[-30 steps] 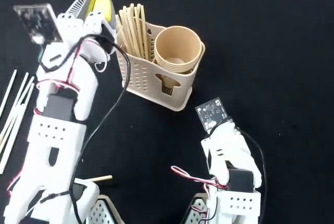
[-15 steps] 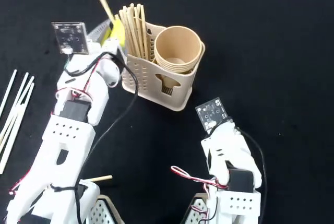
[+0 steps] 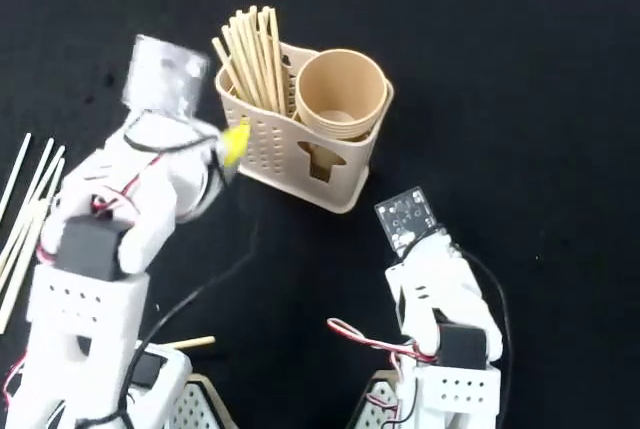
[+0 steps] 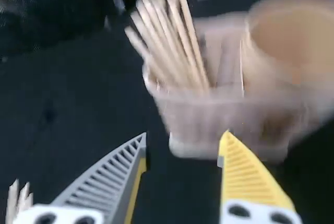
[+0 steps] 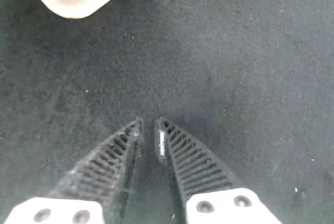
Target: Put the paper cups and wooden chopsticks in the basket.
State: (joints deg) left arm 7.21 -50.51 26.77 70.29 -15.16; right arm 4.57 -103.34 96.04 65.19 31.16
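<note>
Basket (image 3: 300, 164) sits right in front of the left claw (image 4: 185, 135), close but not touching as far as I can see. That claw is spread wide open with nothing between its fingers, the yellow finger on the side toward the cups (image 3: 340, 94). The chopsticks (image 3: 250, 49) stand in a fanned bunch in the basket compartment nearest the claw. The cups are nested in one stack in the compartment past them, farther from the claw. A few loose sticks (image 3: 25, 214) lie on the table (image 3: 520, 99) well behind the left claw and off to its outer side, next to that arm. One more stick (image 3: 186, 343) is way back by the arm's base. The right claw (image 5: 147, 125) hangs low over the table, fingers almost pressed together with just a sliver between, holding nothing. The basket's corner is ahead of it, well apart.
</note>
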